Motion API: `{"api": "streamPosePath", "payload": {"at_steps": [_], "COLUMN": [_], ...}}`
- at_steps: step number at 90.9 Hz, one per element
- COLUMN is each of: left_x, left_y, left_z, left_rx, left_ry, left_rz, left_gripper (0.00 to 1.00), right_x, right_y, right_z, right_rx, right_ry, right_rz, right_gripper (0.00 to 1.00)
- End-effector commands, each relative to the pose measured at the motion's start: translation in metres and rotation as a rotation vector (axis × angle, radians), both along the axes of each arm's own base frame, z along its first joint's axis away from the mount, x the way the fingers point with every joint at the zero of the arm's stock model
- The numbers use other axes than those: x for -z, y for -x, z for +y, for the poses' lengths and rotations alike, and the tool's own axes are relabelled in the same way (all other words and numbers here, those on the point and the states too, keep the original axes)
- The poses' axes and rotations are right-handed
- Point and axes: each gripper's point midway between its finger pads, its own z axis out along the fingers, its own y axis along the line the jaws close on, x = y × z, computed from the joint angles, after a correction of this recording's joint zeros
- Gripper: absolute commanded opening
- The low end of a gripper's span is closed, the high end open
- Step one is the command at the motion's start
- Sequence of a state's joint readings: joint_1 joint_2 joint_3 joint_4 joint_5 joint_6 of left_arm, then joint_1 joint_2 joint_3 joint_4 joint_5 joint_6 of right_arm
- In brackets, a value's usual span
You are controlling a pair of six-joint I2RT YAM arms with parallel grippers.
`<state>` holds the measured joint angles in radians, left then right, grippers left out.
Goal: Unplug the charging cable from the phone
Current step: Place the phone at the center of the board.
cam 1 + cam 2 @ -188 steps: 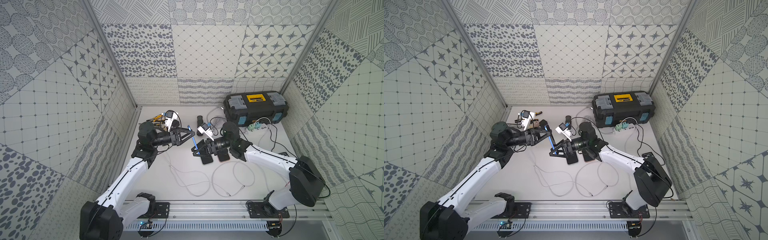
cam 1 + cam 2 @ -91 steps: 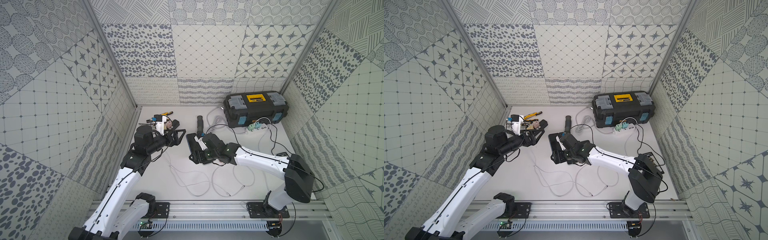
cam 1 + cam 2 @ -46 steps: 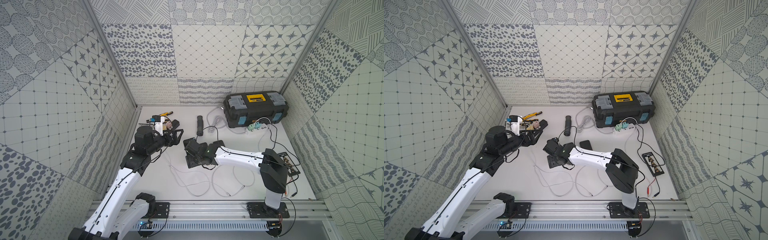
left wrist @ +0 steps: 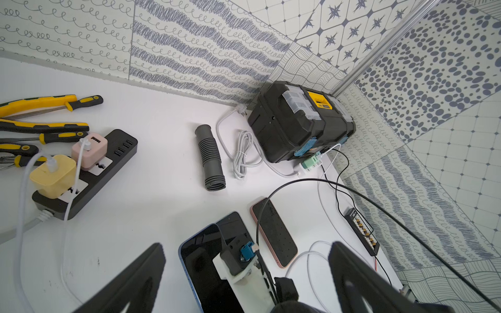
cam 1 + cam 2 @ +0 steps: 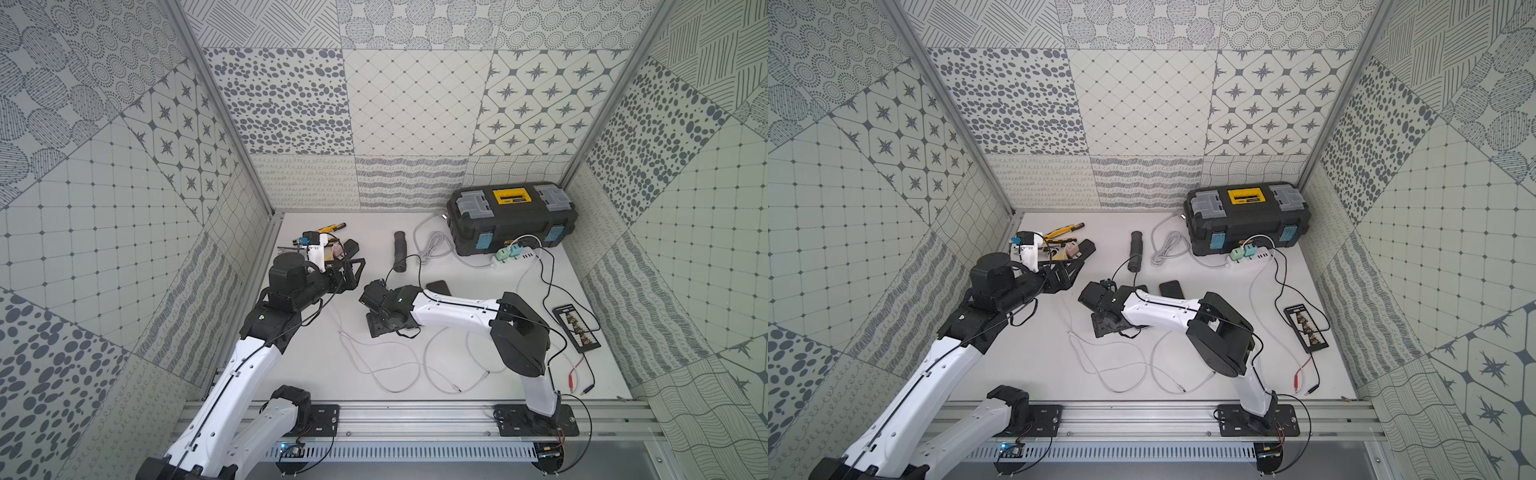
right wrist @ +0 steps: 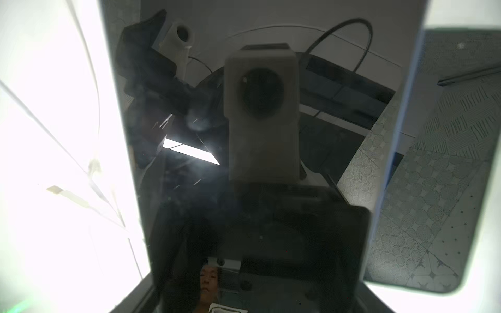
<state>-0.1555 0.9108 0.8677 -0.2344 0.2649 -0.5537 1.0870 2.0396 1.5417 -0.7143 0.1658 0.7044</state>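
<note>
Right wrist view: the phone [image 6: 257, 216] fills the middle, screen up and mirroring the camera; the charging cable [image 6: 70, 196] lies on the white table [image 6: 54, 257] just beside the phone's long edge, with its plug bare and apart from the phone
Top views: both show the phone [image 5: 372, 331] lying flat near the table's middle, mostly covered by the right arm's wrist; the white cable runs off from beside it in loose loops across the table
Right arm: the right gripper [image 5: 380, 324] sits low over the phone with its fingers hidden under its own wrist; I cannot tell whether they clamp the phone's edges or stand free of it
Left arm: the left gripper [image 5: 357, 274] has its jaws spread wide and holds nothing, hovering between the power strip [image 4: 127, 154] and the phone
Step in hand: the plug looks to be out already, so I judge what remains is to leave the phone settled and let go
Doing it well: spread the fingers fully before any lift, then rise straight up so that no pad drags the phone along
Keeping clear: the second phone [image 6: 433, 189] lies just beside this one and the loose plug on the opposite side, so avoid any sideways slide
Left arm's part: it has nothing to hold now; keep it off the cable loops
</note>
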Motion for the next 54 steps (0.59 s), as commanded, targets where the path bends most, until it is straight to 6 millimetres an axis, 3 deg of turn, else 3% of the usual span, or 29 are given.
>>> {"api": "streamPosePath", "payload": {"at_steps": [1,54], "left_x": [-0.001,0.000], "left_y": [-0.001,0.000], "left_z": [0.002,0.002], "left_rx": [-0.004,-0.003], "left_ry": [-0.015,-0.014], "left_rz": [-0.018,-0.019], "left_gripper": [0.98,0.98], "right_x": [-0.005,0.014], "right_y": [-0.006,-0.004], "right_z": [0.013,0.013], "right_rx": [0.015,0.039], "right_ry": [-0.033,-0.003], "right_rz": [-0.015,0.018], "right_gripper": [0.38,0.49]}}
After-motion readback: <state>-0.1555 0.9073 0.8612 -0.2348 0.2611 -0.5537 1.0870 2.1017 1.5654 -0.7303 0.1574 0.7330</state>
